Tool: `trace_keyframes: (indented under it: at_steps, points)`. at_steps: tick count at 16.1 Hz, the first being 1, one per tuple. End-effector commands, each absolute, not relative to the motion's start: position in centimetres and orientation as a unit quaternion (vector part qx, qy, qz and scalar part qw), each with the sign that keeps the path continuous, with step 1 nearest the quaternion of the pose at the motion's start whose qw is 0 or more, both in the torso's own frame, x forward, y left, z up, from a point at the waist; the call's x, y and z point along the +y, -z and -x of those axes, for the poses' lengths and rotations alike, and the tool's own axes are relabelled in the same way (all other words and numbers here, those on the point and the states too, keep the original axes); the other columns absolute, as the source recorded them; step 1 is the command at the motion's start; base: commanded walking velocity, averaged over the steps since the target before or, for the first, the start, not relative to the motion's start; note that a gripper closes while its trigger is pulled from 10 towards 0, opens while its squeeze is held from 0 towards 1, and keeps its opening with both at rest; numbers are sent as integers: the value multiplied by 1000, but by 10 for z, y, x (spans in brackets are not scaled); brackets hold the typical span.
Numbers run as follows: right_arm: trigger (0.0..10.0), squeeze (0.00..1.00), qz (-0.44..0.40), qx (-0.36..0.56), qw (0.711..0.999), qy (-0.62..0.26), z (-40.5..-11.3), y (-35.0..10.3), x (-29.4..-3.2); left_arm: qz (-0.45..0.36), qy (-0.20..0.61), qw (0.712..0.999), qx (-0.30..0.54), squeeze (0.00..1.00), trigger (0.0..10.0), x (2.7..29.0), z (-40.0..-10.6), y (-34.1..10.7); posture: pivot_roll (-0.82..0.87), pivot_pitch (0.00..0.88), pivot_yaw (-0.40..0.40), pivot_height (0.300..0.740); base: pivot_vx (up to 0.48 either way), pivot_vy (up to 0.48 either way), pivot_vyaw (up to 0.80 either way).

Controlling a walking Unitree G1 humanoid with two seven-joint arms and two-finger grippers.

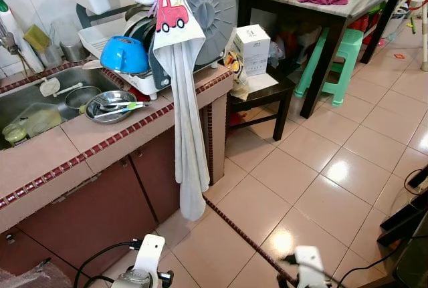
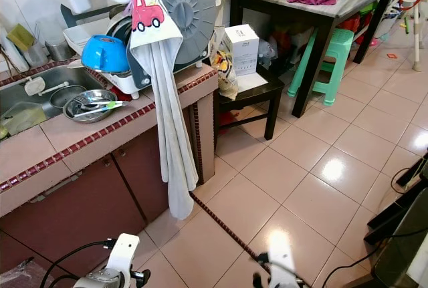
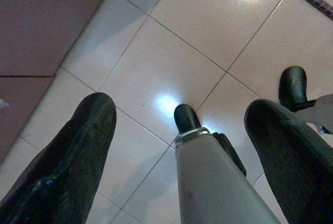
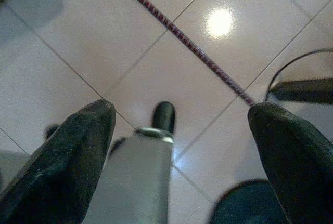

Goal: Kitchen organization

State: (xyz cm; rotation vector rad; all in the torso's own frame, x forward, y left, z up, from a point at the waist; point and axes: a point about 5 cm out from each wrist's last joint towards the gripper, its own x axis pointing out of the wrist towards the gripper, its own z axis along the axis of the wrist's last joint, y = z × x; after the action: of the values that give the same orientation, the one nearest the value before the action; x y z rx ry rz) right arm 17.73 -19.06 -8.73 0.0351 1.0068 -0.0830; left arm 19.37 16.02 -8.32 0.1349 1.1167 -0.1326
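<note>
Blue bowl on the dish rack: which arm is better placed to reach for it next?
Probably left. The blue bowl sits on the robot's left over the counter, nearer the open left gripper; the open right gripper hangs over floor tiles.

You see a bright, evenly lit kitchen in sharp focus. Overhead lamps leave white glare spots on the glossy floor tiles (image 1: 341, 171). The wrist views are dimmer and softer, and the black fingers (image 3: 78, 151) close to the lens look blurred.
</note>
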Motion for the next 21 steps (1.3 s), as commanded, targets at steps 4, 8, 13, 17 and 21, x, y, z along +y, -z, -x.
trace_keyframes:
  at_steps: [4, 8, 13, 17, 21]
  points:
    - [10000, 0, -71, 465, 880, 61, -186, 83, -191, -59, 56, 846, 527, 0, 10000, 164, -196, 82, -16, 0, 64, 740, 0, 0, 0]
    - [10000, 0, -96, 445, 888, 62, -197, 78, -186, -55, 64, 844, 530, 0, 10000, 165, -196, 82, -14, 0, 71, 740, 0, 0, 0]
    - [10000, 0, -95, 439, 892, 58, -201, 76, -183, -42, 47, 845, 531, 0, 10000, 166, -195, 82, -14, 0, 70, 740, 0, 0, 0]
    - [10000, 0, -91, 445, 889, 53, -201, 76, -183, -42, 47, 845, 531, 0, 10000, 166, -196, 82, -16, 0, 69, 740, 0, 0, 0]
    - [10000, 0, -90, 439, 893, 49, -204, 75, -181, -46, 51, 844, 532, 0, 10000, 166, -196, 81, -17, 0, 70, 740, 0, 0, 0]
